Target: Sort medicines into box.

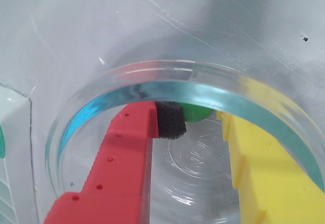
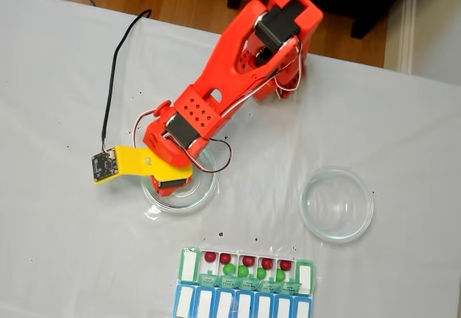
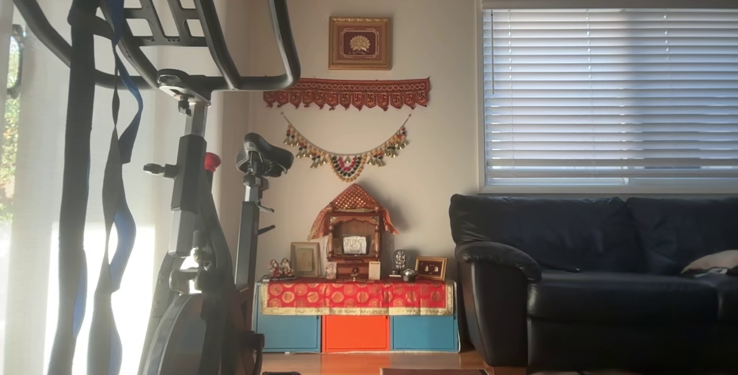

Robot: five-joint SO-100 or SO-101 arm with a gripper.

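Clearly mid-pick: the jaws point(image 1: 200, 125) are down inside the left glass dish point(image 2: 205, 192), as the fixed view shows it, near the middle of the counter point(image 2: 65, 65). In the wrist view the red finger point(image 1: 119, 163) with its black foam pad point(image 1: 170, 121) sits on the left and the yellow finger point(image 1: 259, 173) on the right, with a clear gap between them; they stand open at a moderate width, holding nothing. One green pill point(image 1: 195, 113) lies against the dish's far wall, touching the foam pad, apart from the yellow finger. It looks like the last pill in that dish.

The pill box point(image 2: 246, 269) sits at the counter's near edge in the fixed view. Its white row already carries five dark red pills point(image 2: 248, 261) and about four green ones point(image 2: 229, 269), so the job is judged nearly finished. A second glass dish point(image 2: 336, 204) toward the right edge looks empty.

Next move calls for closing on the green pill without pushing it along the curved wall; the pill is round and may roll or squirt out. Then lift clear of the rim and carry it to whichever compartment lacks a green; which one that is cannot be told at this size.
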